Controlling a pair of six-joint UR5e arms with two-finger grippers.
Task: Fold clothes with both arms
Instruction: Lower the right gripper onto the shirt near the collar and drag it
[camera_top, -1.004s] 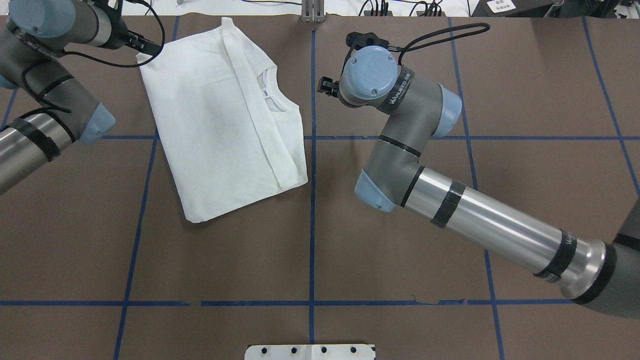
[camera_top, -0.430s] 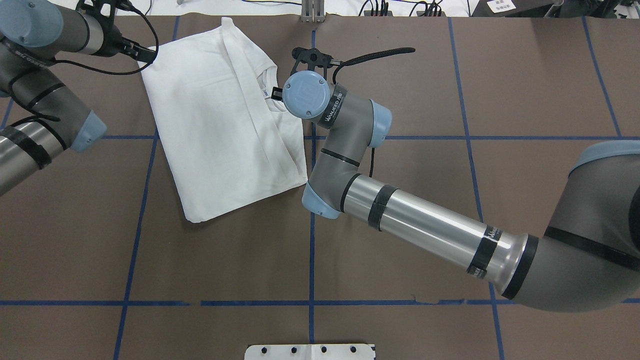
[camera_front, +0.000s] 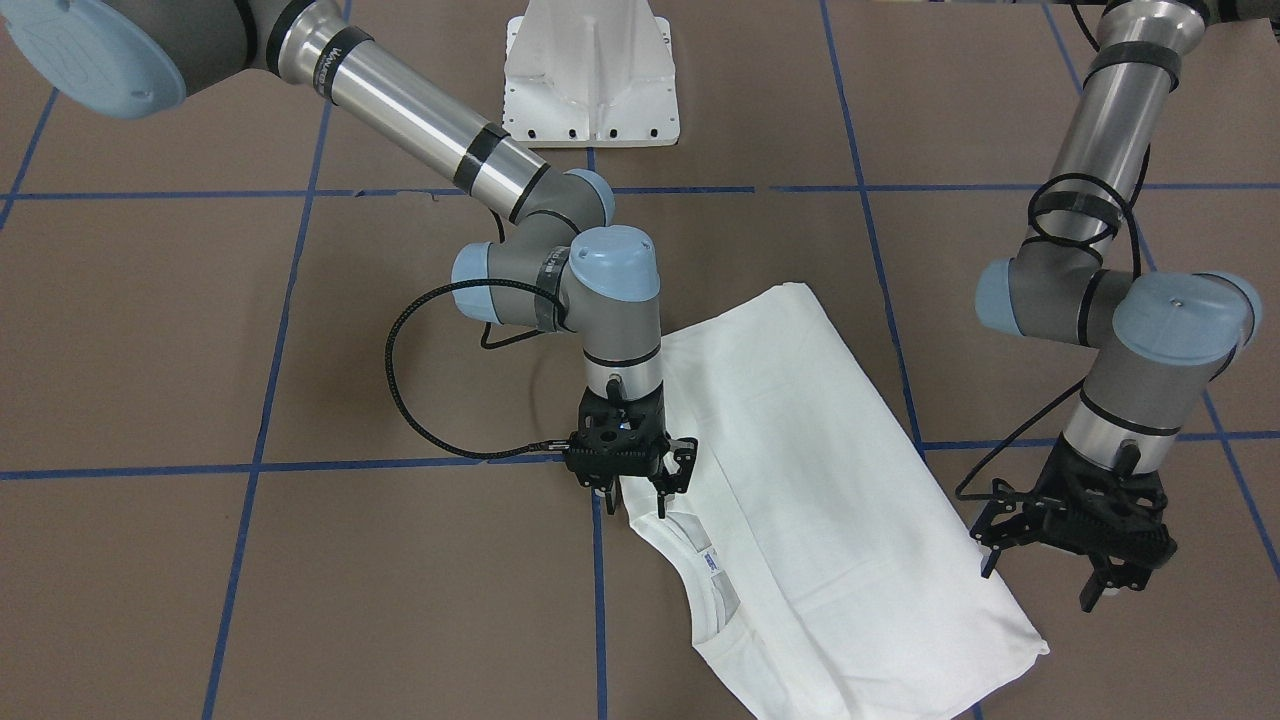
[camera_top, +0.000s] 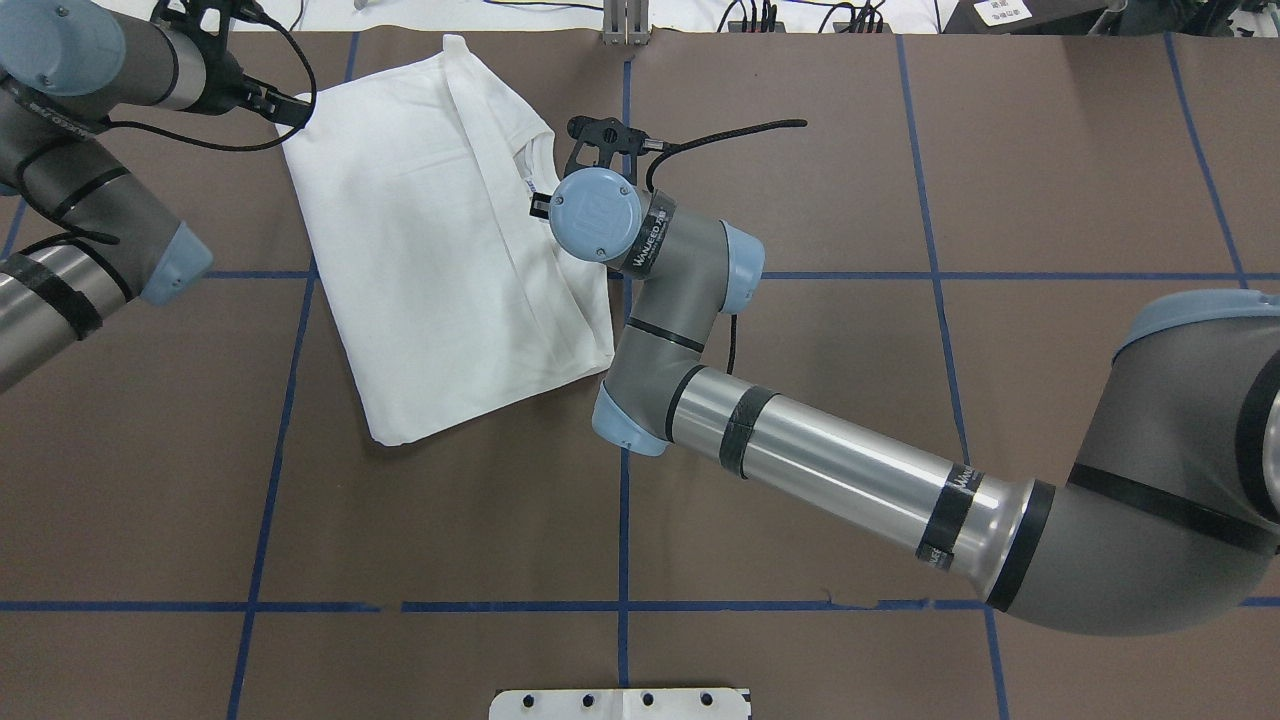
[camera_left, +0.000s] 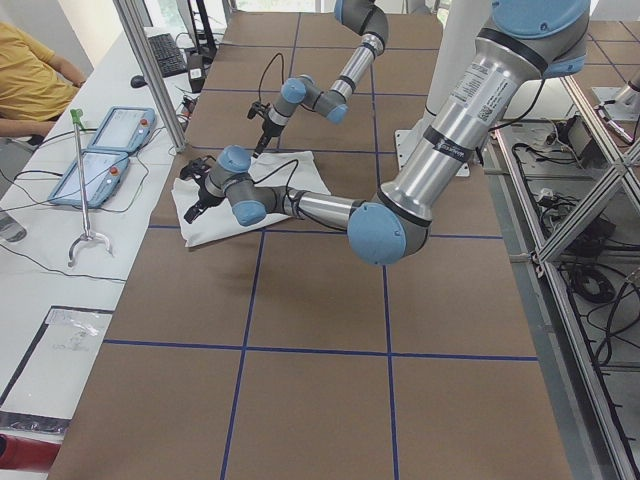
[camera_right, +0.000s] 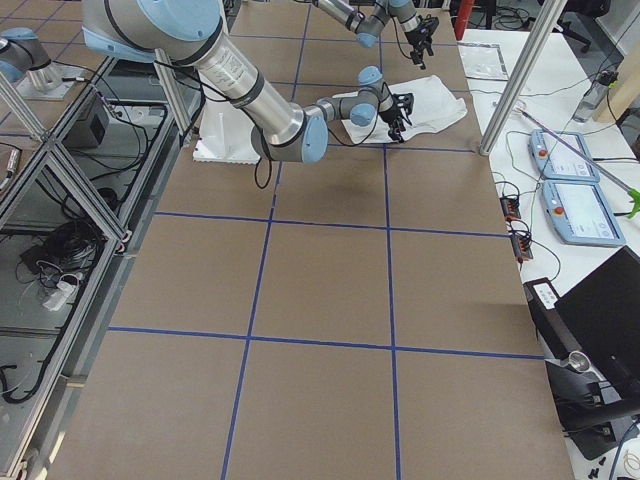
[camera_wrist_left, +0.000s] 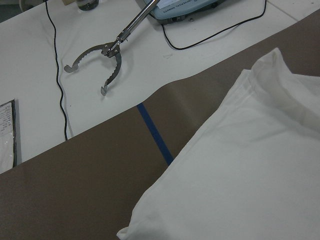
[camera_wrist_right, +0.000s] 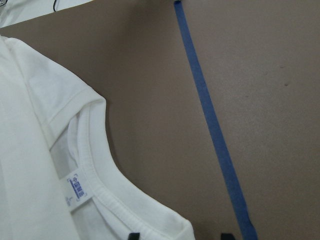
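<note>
The clothes are one white shirt (camera_top: 430, 250), folded into a long slab with its plain side up, on the brown table (camera_top: 800, 150). The ribbed neck and small label (camera_wrist_right: 75, 187) face the centre line. My right gripper (camera_front: 635, 492) is open and points down at the shirt's shoulder edge beside the neck. In the right wrist view its fingertips (camera_wrist_right: 132, 236) straddle that edge. In the overhead view its own wrist hides most of it. My left gripper (camera_front: 1040, 585) is open just off the shirt's far corner (camera_wrist_left: 145, 220), holding nothing.
The white pedestal base (camera_front: 590, 90) stands at the robot's side of the table. Blue tape lines (camera_top: 623, 450) cross the brown surface. Beyond the far edge a white bench holds a metal grabber tool (camera_wrist_left: 107, 55) and two pendants (camera_left: 100, 150); a person (camera_left: 30, 80) sits there.
My right arm has swung left across the centre line, bringing its gripper from beside the shirt to over the neck edge. The left arm has shifted only slightly.
</note>
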